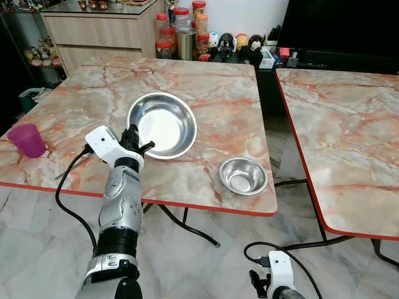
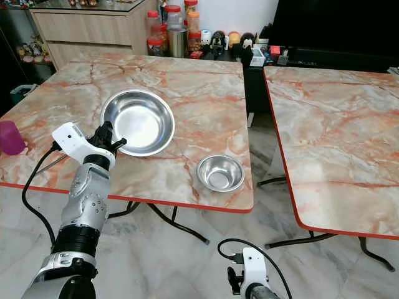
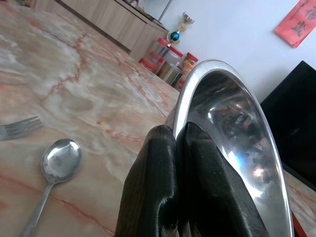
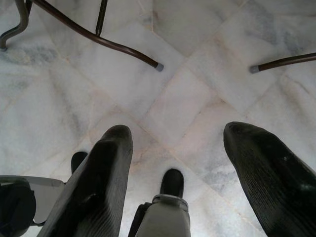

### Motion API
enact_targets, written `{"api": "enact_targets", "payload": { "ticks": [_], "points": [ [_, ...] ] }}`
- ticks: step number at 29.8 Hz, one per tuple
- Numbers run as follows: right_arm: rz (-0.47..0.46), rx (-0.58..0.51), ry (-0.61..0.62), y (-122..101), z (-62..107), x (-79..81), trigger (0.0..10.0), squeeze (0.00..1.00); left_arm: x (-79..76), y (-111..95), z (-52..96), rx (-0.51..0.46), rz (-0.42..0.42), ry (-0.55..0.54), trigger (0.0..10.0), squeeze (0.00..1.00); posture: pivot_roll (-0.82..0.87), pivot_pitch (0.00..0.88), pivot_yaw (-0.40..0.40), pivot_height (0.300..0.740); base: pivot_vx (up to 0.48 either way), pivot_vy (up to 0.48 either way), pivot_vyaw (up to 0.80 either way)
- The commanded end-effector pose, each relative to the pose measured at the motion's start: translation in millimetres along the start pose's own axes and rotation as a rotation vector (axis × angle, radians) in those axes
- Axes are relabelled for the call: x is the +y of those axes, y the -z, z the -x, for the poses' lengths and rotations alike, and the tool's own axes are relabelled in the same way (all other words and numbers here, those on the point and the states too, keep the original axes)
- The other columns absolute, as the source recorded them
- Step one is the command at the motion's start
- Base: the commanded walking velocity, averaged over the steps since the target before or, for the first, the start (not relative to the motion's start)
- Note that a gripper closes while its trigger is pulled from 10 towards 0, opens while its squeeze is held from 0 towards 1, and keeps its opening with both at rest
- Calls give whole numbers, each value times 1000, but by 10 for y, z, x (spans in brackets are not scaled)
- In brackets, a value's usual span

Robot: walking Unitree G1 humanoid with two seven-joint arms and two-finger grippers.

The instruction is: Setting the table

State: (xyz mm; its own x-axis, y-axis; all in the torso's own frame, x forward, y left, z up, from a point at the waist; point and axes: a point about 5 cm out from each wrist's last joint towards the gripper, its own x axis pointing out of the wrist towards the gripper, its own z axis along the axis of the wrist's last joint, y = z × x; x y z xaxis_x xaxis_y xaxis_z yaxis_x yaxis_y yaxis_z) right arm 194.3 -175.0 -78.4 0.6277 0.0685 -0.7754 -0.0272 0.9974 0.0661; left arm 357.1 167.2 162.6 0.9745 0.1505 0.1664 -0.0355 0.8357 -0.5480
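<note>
Left eye view: at the bottom of the scene the right gripper [image 4: 175, 163] hangs idle over the marble floor [image 4: 207, 94], its two black fingers spread wide with nothing between them. Above it the left arm reaches up past the table's red near edge, elbow low and wrist cocked inward, so that the left gripper [image 1: 138, 144] meets the near-left rim of the large steel bowl [image 1: 163, 124]. In the left wrist view its fingers [image 3: 163, 187] are pressed together on that thin rim. The bowl is held up above the marble table [image 1: 93, 93]; a small steel bowl [image 1: 243, 175] stands apart toward the near right corner, and a spoon [image 3: 57, 168] and fork [image 3: 17, 127] lie on the tabletop. Polished sheet steel should be light and stiff but slick, so the rolled rim looks the only sound hold. Farther left stands a purple cup [image 1: 27, 139].
</note>
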Motion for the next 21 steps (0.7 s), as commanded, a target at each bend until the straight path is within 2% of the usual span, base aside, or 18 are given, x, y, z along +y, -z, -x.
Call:
{"api": "enact_targets", "payload": {
  "ticks": [1, 11, 21],
  "points": [
    [-10, -10, 16, -42, -1, -47, 10000, 0, -61, -130, -48, -59, -7, 14, 10000, 0, -26, 0, -41, 728, 0, -379, 0],
    [-14, -17, 15, -77, -11, -33, 10000, 0, -65, -194, -81, -88, -2, 8, 10000, 0, -24, 0, -42, 728, 0, -400, 0],
    [-22, -13, 13, -46, -6, -22, 10000, 0, -49, -340, -123, -138, -6, -3, 10000, 0, -28, 0, -37, 728, 0, -415, 0]
  ]
}}
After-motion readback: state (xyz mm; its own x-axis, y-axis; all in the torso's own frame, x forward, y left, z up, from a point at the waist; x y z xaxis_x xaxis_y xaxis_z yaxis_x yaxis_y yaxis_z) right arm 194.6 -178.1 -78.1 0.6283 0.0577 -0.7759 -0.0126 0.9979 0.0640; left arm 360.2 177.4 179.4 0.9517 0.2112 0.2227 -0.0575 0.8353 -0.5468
